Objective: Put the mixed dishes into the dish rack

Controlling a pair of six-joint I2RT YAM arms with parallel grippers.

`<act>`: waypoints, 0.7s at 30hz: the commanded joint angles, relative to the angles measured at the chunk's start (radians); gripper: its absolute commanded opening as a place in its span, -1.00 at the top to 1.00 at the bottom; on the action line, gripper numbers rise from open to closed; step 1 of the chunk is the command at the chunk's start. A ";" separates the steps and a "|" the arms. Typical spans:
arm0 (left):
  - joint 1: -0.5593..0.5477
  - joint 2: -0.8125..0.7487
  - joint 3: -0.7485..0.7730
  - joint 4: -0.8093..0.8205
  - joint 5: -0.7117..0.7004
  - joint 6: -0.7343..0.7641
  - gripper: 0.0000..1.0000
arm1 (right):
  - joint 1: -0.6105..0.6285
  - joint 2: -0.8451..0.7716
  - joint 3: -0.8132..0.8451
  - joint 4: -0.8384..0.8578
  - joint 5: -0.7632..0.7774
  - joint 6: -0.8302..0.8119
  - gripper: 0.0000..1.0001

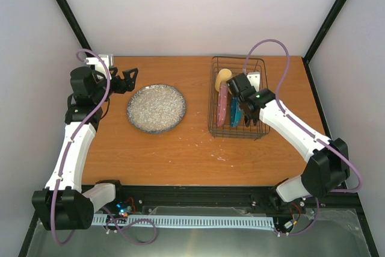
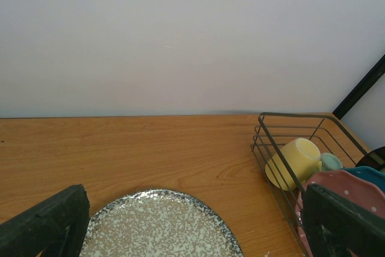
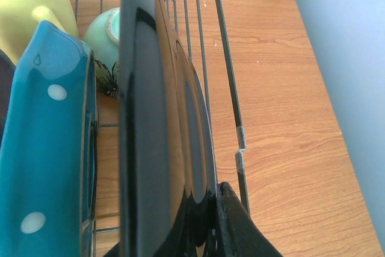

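Observation:
The grey speckled plate (image 1: 156,108) lies flat on the table, left of the dish rack (image 1: 260,91). My left gripper (image 1: 129,80) is open and empty above the table behind the plate's far left edge; in the left wrist view its fingers (image 2: 48,227) flank the plate (image 2: 159,227). The rack holds the yellow mug (image 1: 223,78), the pink dotted plate (image 1: 222,103) and the teal dotted plate (image 1: 234,112), both on edge. My right gripper (image 1: 246,111) is shut on the dark-rimmed plate (image 3: 156,136), which stands upright in the rack beside the teal plate (image 3: 51,148). The mint-green bowl (image 3: 108,34) sits by the mug (image 3: 24,4).
The rack's right wire wall (image 3: 225,70) runs close along the dark plate. The rack (image 2: 283,142) with the mug (image 2: 295,161) shows at the right of the left wrist view. A white block (image 1: 99,61) sits on my left wrist. White walls enclose the table.

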 commanded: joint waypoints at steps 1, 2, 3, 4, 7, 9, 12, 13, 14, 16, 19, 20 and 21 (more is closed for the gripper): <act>0.003 -0.019 0.004 -0.014 -0.006 0.021 -0.92 | 0.034 0.030 -0.058 -0.065 -0.172 0.003 0.94; 0.002 -0.020 0.004 -0.013 -0.007 0.021 -0.92 | 0.037 0.024 -0.067 -0.067 -0.174 0.012 0.94; 0.003 -0.020 0.004 -0.013 -0.008 0.021 -0.92 | 0.041 0.015 -0.079 -0.069 -0.174 0.019 0.95; 0.004 -0.019 0.004 -0.013 -0.007 0.021 -0.91 | 0.042 0.007 -0.090 -0.069 -0.178 0.027 0.94; 0.004 -0.020 0.002 -0.012 -0.002 0.018 -0.92 | 0.048 -0.018 -0.131 -0.069 -0.187 0.048 0.94; 0.003 -0.021 0.000 -0.012 0.003 0.015 -0.91 | 0.053 -0.032 -0.154 -0.071 -0.192 0.063 0.94; 0.003 -0.022 -0.004 -0.012 0.011 0.013 -0.90 | 0.059 -0.057 -0.189 -0.077 -0.200 0.082 0.94; 0.003 -0.025 -0.004 -0.013 0.012 0.012 -0.90 | 0.061 -0.065 -0.197 -0.075 -0.203 0.087 0.94; 0.003 -0.027 -0.004 -0.012 0.015 0.010 -0.90 | 0.062 -0.072 -0.208 -0.073 -0.202 0.092 0.94; 0.003 -0.029 -0.002 -0.012 0.016 0.006 -0.90 | 0.063 -0.086 -0.216 -0.073 -0.199 0.099 0.85; 0.003 -0.030 0.001 -0.019 0.017 0.003 -0.92 | 0.063 -0.099 -0.213 -0.070 -0.193 0.106 0.38; 0.004 -0.030 0.002 -0.022 0.018 0.001 -0.94 | 0.063 -0.107 -0.211 -0.066 -0.191 0.106 0.25; 0.004 -0.029 0.003 -0.025 0.021 -0.003 -0.96 | 0.063 -0.113 -0.208 -0.060 -0.189 0.104 0.13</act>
